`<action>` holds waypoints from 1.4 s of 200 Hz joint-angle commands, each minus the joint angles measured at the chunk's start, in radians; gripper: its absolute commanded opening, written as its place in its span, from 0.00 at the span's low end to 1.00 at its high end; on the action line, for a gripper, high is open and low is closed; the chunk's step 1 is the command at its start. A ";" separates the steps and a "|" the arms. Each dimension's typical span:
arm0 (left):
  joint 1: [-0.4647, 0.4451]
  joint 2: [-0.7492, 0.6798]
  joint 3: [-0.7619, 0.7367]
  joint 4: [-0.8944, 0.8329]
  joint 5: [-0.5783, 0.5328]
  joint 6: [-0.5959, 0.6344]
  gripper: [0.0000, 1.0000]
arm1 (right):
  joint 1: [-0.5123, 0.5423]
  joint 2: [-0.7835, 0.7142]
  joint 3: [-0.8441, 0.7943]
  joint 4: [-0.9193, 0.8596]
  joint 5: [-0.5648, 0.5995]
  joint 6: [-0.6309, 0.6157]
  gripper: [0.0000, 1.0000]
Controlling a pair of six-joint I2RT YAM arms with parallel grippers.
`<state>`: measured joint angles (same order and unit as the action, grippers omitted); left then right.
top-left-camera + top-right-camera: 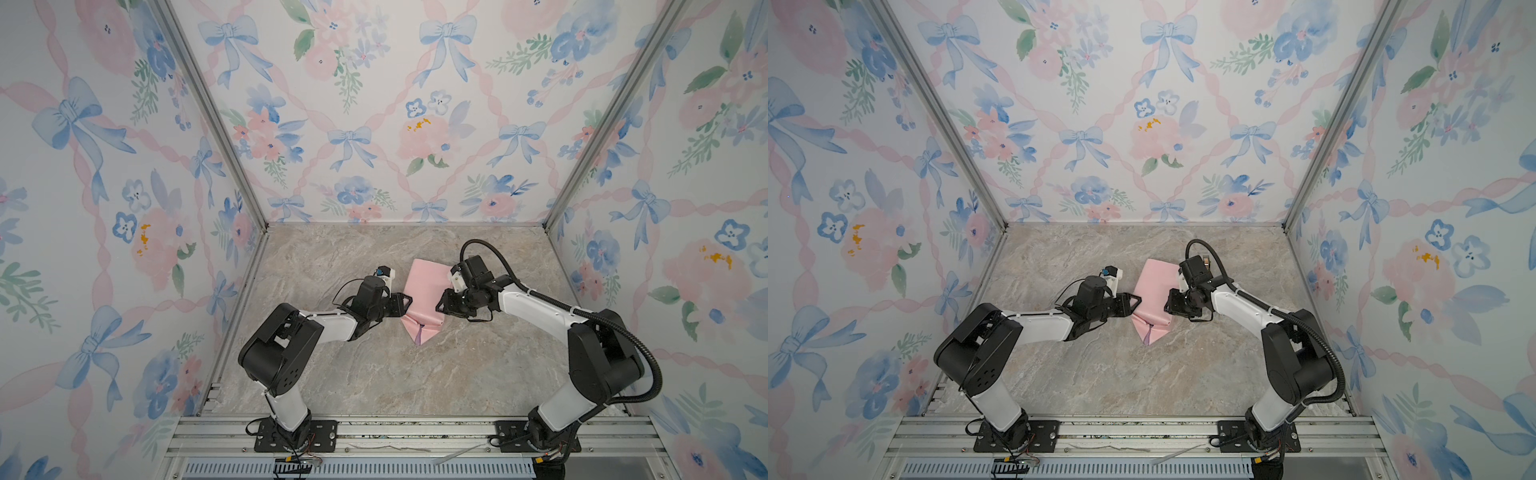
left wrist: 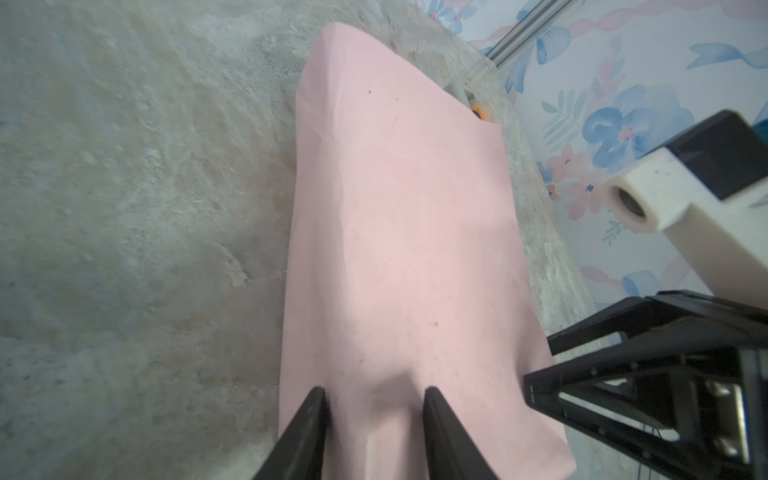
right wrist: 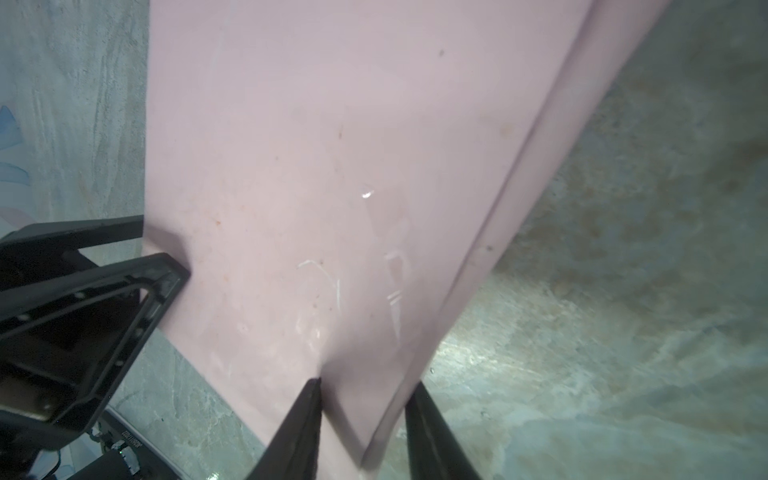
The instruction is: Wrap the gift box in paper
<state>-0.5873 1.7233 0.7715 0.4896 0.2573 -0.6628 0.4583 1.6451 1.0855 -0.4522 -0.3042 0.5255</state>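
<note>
Surface: one counter [image 1: 353, 374], grey-beige marble pattern, matte. It is closed in by three walls [image 1: 374, 104] papered with blue bows, pink ribbons and flowers. Two aluminium posts stand at the far corners, left [image 1: 216, 124] and right [image 1: 611, 124]. One grooved metal rail [image 1: 415, 432] runs along the near edge and carries both arm bases. Count: two arms, left arm [image 1: 324, 324] and right arm [image 1: 540, 307], the right one with a black ribbed hose [image 1: 648, 357]. One sheet of paper [image 1: 424, 291], pink side out, lies at mid-counter as a flat box-shaped parcel. Its near end is folded to a point with a sliver of lilac [image 1: 419, 334] showing. Gift box: no dark surface shows in any view, only the paper. One small beige-and-orange item [image 2: 481, 109] peeks out past the far edge of the paper. Left pincer [image 2: 376, 399] is at the parcel's left side, near end. Its tips are narrowly apart with pink paper between them; I cannot tell if it pinches. Right pincer [image 3: 365, 388] is at the right side, opposite. Its gap is also narrow, with a paper fold running down between the tips and a crease at one tip; I cannot tell whether it grips.
</note>
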 commanded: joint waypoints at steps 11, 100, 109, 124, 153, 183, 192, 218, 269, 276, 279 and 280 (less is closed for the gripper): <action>-0.041 -0.027 -0.011 0.003 0.008 0.007 0.35 | -0.011 0.040 0.008 0.003 -0.020 -0.020 0.30; -0.061 -0.285 -0.186 0.007 -0.184 0.258 0.59 | -0.034 -0.023 0.053 -0.080 0.010 -0.072 0.55; -0.055 -0.309 -0.200 0.008 -0.211 0.270 0.61 | -0.039 -0.030 0.056 -0.092 0.010 -0.076 0.56; -0.032 -0.326 -0.221 0.008 -0.204 0.235 0.62 | -0.044 -0.029 0.059 -0.107 0.003 -0.082 0.56; -0.024 -0.263 -0.213 0.007 -0.148 0.164 0.60 | -0.044 0.001 0.058 -0.094 -0.018 -0.081 0.55; -0.017 -0.157 -0.152 0.007 -0.035 0.080 0.60 | -0.035 0.044 0.060 -0.077 -0.029 -0.075 0.41; -0.018 -0.135 -0.137 0.008 -0.019 0.067 0.59 | -0.035 0.049 0.059 -0.077 -0.026 -0.075 0.36; -0.022 -0.141 -0.138 0.009 -0.039 0.101 0.58 | -0.042 0.044 0.054 -0.079 -0.016 -0.082 0.35; -0.022 -0.149 -0.160 0.022 -0.030 0.068 0.55 | -0.051 0.069 0.083 -0.069 -0.054 -0.098 0.41; -0.028 -0.149 -0.171 0.045 -0.029 0.060 0.54 | -0.052 0.083 0.089 -0.062 -0.076 -0.099 0.40; -0.031 -0.148 -0.174 0.055 -0.028 0.056 0.54 | -0.053 0.088 0.091 -0.059 -0.083 -0.097 0.40; -0.033 -0.149 -0.175 0.058 -0.028 0.056 0.53 | -0.052 0.089 0.092 -0.058 -0.085 -0.097 0.39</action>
<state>-0.6121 1.5803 0.6205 0.5018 0.2050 -0.5774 0.4187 1.6852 1.1381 -0.5091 -0.3420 0.4431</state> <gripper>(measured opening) 0.549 0.404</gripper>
